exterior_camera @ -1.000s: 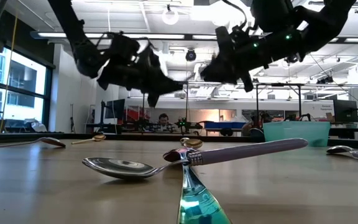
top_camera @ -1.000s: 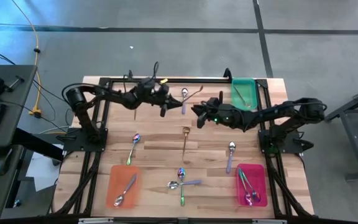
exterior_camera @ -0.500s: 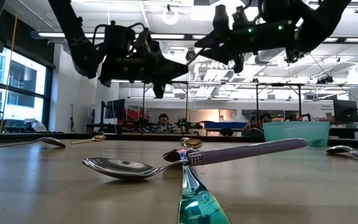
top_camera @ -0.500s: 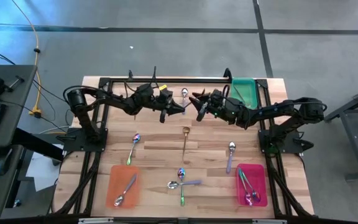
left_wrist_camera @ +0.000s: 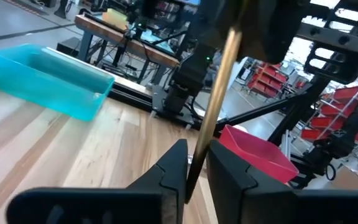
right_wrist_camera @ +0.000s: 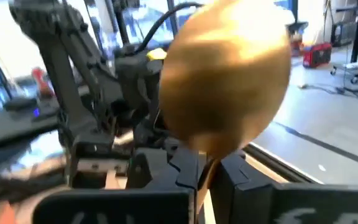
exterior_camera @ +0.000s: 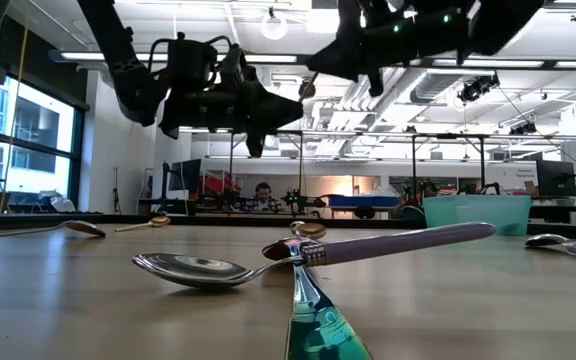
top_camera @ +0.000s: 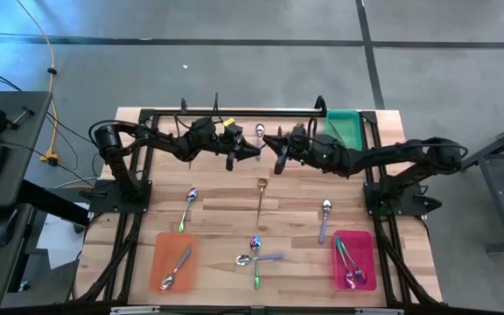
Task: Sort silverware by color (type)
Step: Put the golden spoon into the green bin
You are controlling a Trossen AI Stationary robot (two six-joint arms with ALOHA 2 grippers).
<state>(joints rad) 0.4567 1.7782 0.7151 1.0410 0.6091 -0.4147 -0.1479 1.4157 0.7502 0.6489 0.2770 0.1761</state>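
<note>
Gold spoon [left_wrist_camera: 219, 93] held in the air by the right gripper over the far middle of the table [top_camera: 226, 197], the left one just letting go.

The left gripper [top_camera: 254, 150] was seen opening on the gold spoon's handle, its fingers [left_wrist_camera: 229, 171] slightly parted around the thin shaft. The right gripper [top_camera: 278, 154] was closed on the same spoon just below the bowl. The two grippers were met tip to tip. Loose spoons were left on the wood, among them a gold one [top_camera: 260, 198] at the centre. Other spoons were lying in the orange tray [top_camera: 160, 249] and the pink tray [top_camera: 364, 248]; the green tray [top_camera: 344, 129] stood at the far right.
</note>
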